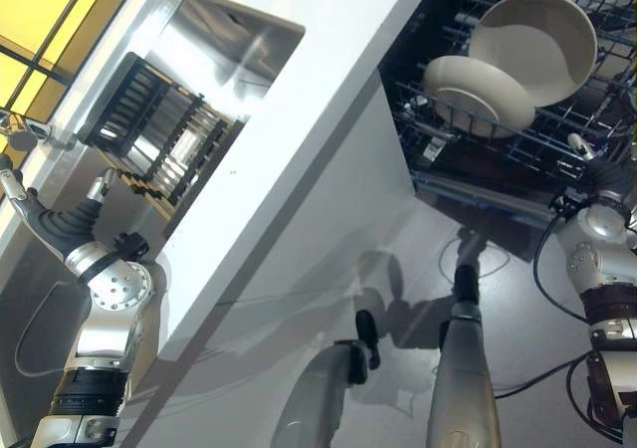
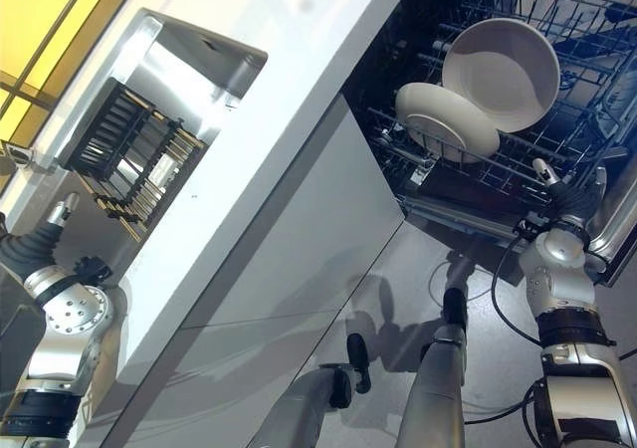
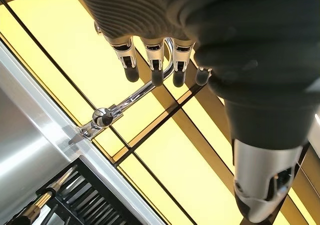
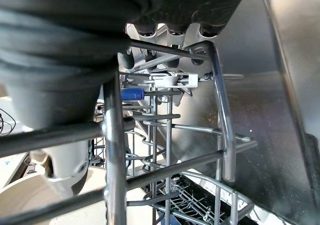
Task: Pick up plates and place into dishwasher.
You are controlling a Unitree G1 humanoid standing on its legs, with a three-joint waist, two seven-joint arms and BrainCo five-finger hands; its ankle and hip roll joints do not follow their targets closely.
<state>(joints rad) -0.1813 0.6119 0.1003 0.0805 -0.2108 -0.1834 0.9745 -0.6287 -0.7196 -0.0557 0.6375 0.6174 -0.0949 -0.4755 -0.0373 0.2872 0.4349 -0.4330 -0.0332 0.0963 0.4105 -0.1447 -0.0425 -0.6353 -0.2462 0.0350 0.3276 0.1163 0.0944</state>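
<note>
Plates (image 1: pixel 476 93) stand on edge between the dishwasher rack (image 2: pixel 478 169) tines (for drainage, we judge), left hand (image 3: pixel 155 60) relaxed and empty, right hand (image 2: pixel 557 191) open and empty.

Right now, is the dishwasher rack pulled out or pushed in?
Pulled out: the dishwasher rack sits past the counter edge, two plates standing in it.

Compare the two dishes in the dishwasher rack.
The bowl shows its hollow inside; the plate shows its underside with a foot ring. The bowl is deeper and stands further back; the plate is shallower, leaning in front of it. Both are cream and stand on edge in the rack.
</note>
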